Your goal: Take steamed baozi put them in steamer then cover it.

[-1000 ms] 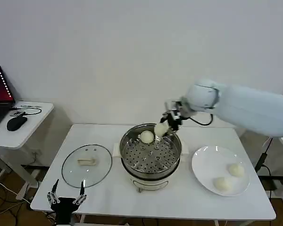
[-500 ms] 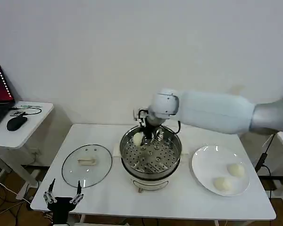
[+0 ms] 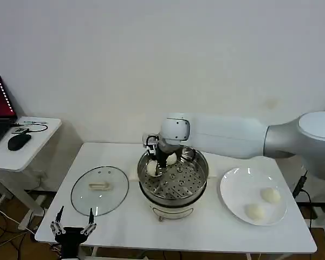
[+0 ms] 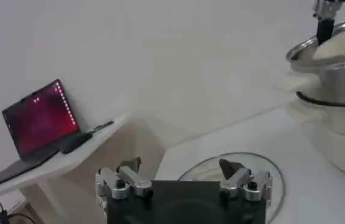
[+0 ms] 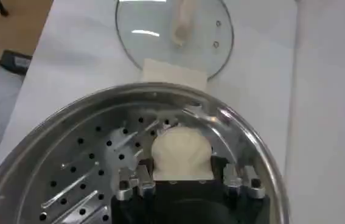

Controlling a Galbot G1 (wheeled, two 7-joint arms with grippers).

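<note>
Gripping a baozi [image 5: 181,153], the right gripper [image 3: 158,162] hangs just inside the steamer [image 3: 197,184] rim's left edge.

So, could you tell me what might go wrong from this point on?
1. The right gripper holds a baozi low inside the steamer, near its left wall; opening carelessly could smear or drag the soft bun.
2. Another baozi sits just beside it on the tray, so lifting the arm out might knock it.
3. Two baozi remain on the plate, and the cover lies on the table; covering now would leave them out.
</note>
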